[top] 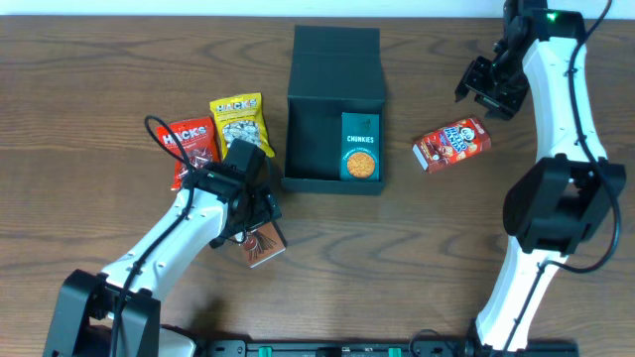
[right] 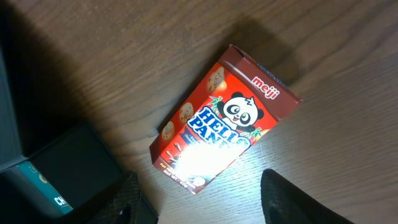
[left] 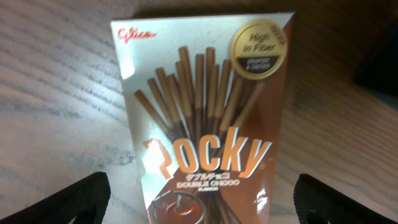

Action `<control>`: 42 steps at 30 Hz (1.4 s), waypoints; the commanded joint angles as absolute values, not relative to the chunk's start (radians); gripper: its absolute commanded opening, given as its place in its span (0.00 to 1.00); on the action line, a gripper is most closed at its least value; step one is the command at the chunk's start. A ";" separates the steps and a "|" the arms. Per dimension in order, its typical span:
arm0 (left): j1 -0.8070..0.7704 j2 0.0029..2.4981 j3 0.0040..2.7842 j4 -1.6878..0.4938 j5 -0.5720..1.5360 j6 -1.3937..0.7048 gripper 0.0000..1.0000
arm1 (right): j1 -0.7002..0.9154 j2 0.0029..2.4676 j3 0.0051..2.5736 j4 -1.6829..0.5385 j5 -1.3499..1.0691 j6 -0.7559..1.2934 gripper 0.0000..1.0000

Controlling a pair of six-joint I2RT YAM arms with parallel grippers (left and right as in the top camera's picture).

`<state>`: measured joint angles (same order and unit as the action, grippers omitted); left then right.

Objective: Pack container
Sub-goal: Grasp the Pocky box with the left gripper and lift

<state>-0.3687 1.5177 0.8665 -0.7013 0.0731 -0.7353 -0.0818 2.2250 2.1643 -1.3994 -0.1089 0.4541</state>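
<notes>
Overhead: dark teal container (top: 337, 64) mid-bench toward the far edge, lid flap laid back toward that edge, top open. Teal Chunkies carton (top: 360, 146) inside, against the right wall at the near end. Just left of the container, a yellow snack packet (top: 238, 119) and a red snack packet (top: 190, 149), side by side. Left jaws near and left of the container, close to its near-left corner but apart from it, low over a Pocky box (top: 263, 243). Right of the container, a red Hello Panda box (top: 451, 144) flat on the bench. Right jaws toward the far-right corner, beyond the Hello Panda box and well apart from the container.

Left wrist: Pocky box (left: 202, 124) flat on the bench, label up. Black fingertips (left: 87, 199) at the bottom corners of the frame, spread wide to either side of the box, grasping nothing. Dark shape at the right edge, too cropped to identify.

Right wrist: Hello Panda box (right: 224, 118) tilted on the wood, glare across its lower end. Dark fingers (right: 298, 199) at the bottom, parted and released, box lying past them. Container (right: 74, 162) at lower left, beside the left finger, with a strip of the Chunkies carton (right: 31, 183) showing.
</notes>
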 commanded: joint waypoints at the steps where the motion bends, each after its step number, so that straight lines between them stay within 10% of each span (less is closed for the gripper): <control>1: -0.370 1.520 0.879 -0.693 0.051 -0.694 0.95 | -0.086 2.226 2.165 -1.402 -0.109 0.439 0.63; 32: -0.370 1.680 0.879 -0.623 0.079 -0.676 1.00 | -0.084 2.226 2.165 -1.402 -0.110 0.439 0.71; 42: -0.370 1.680 0.879 -0.621 0.079 -0.677 0.84 | -0.084 2.226 2.165 -1.402 -0.110 0.439 0.72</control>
